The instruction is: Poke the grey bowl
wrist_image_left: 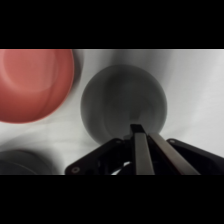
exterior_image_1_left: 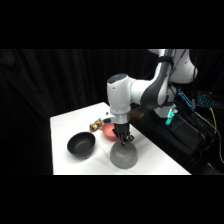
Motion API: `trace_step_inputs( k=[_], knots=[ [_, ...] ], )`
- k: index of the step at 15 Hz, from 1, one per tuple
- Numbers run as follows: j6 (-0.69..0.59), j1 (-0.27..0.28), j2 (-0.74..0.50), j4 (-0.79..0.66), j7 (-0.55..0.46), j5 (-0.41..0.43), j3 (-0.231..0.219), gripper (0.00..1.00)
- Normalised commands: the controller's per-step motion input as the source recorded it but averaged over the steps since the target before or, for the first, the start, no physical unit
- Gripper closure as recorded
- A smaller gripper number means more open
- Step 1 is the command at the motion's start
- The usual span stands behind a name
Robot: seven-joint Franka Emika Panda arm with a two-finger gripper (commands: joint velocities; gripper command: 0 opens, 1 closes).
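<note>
Just beside grey bowl [exterior_image_1_left: 123, 156]: red-pink bowl [exterior_image_1_left: 108, 131], black bowl [exterior_image_1_left: 81, 144].

Matt, smooth grey bowl [wrist_image_left: 122, 102]; matt black bowl [exterior_image_1_left: 81, 144]

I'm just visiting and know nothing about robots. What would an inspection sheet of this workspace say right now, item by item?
Surface: white table, no spills seen.
Job's things: grey bowl at the table's near edge, looking dome-like.
Clutter: black bowl to the grey bowl's left; red-pink bowl behind the grey one; a small brownish object beyond them, too blurred to name.
Grippers: tool hangs right over the grey bowl, fingers together; contact cannot be confirmed.
Cables: wires beside the arm's base.
Surroundings: black curtain behind; dark equipment with a green light on the right.
</note>
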Motion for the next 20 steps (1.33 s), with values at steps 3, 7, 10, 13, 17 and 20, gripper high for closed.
trace_step_inputs(
  k=[3, 7, 10, 13, 17, 20],
  knots=[
    [0.22, -0.044, 0.13, 0.01, -0.14, 0.034, 0.048, 1.00],
    [0.18, -0.058, 0.08, 0.02, -0.12, 0.027, 0.057, 1.00],
    [0.10, -0.061, -0.03, -0.01, -0.11, 0.025, 0.064, 1.00],
    [-0.21, -0.014, -0.26, -0.04, -0.06, -0.094, 0.018, 1.00],
    [-0.42, -0.041, -0.40, 0.01, -0.11, -0.014, 0.028, 0.99],
    [-0.39, -0.037, -0.34, 0.08, -0.14, 0.032, -0.004, 0.65]
  ],
)
